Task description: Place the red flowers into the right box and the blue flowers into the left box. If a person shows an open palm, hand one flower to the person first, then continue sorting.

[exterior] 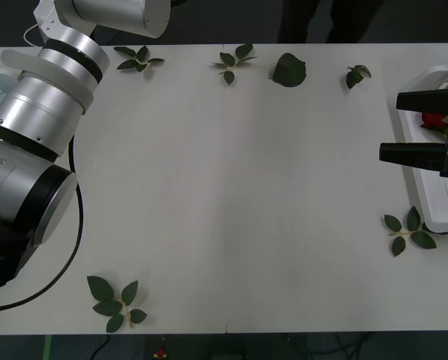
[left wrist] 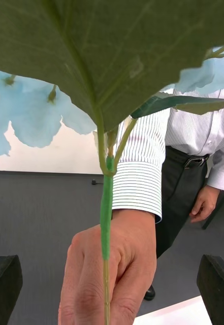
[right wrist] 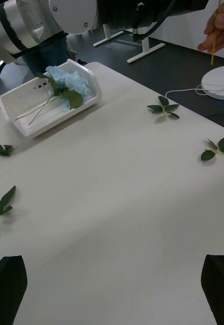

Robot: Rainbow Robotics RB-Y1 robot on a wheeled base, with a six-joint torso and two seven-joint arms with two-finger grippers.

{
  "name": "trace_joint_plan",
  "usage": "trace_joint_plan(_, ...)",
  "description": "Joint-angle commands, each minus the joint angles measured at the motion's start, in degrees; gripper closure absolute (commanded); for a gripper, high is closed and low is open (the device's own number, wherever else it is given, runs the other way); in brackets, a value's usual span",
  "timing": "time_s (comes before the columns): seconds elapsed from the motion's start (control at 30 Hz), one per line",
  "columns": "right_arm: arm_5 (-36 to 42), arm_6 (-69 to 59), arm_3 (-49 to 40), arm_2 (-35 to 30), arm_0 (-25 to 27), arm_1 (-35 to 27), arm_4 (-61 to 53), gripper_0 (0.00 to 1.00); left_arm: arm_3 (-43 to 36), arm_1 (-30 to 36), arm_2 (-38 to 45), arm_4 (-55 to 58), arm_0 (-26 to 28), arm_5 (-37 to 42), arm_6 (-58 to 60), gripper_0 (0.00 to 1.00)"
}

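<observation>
On the table (exterior: pixel 231 187), the left box (right wrist: pixel 25 109) sits at the far left edge with blue flowers (right wrist: pixel 66 84) lying in it, and the right box (exterior: pixel 434 187) sits at the right edge holding a red flower (exterior: pixel 434 120). Leaf sprigs (exterior: pixel 117 302) lie scattered along the far edge, near the front left corner and just beside the right box. Beyond the table, a person's hand (left wrist: pixel 109 274) holds a blue flower's stem (left wrist: pixel 106 203) upright.

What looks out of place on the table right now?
Loose leaf sprigs lie scattered across the table, none in a tray. A person's hand grips a blue flower stem right in front of the open left gripper. The open right gripper hovers by the right box.
</observation>
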Motion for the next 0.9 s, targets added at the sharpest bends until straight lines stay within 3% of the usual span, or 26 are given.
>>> trace_joint_plan(0.03, 0.12, 1.37, -1.59, 0.29, -1.49, 1.05, -0.74, 0.0, -0.73, -1.76, 0.43, 0.38, -3.0, -0.93, -3.92, 0.0)
trace_joint_plan(0.2, 0.12, 1.37, -1.59, 0.29, -1.49, 1.05, -0.74, 0.0, -0.82, -0.8, 1.05, 0.56, -3.17, 0.04, -4.19, 0.0)
trace_joint_plan(0.33, 0.12, 1.37, -1.59, 0.29, -1.49, 1.05, -0.74, 0.0, -4.25, 1.4, 2.02, 0.65, -3.17, 6.46, -4.36, 0.0)
trace_joint_plan(0.47, 0.12, 1.37, -1.59, 0.29, -1.49, 1.05, -0.74, 0.0, -13.83, 4.04, 6.94, 1.0, -3.17, 24.74, -4.72, 0.0)
trace_joint_plan(0.5, 0.12, 1.37, -1.59, 0.29, -1.49, 1.05, -0.74, 0.0, -18.57, 4.83, 9.75, 1.17, -3.17, 33.26, -5.16, 0.0)
trace_joint_plan(0.7, 0.12, 1.37, -1.59, 0.29, -1.49, 1.05, -0.74, 0.0, -37.38, 6.41, 19.77, 5.22, -3.08, 65.61, -6.74, 0.0)
trace_joint_plan(0.9, 0.12, 1.37, -1.59, 0.29, -1.49, 1.05, -0.74, 0.0, -52.85, 8.78, 29.0, 17.96, 1.31, 86.79, -9.02, 0.0)
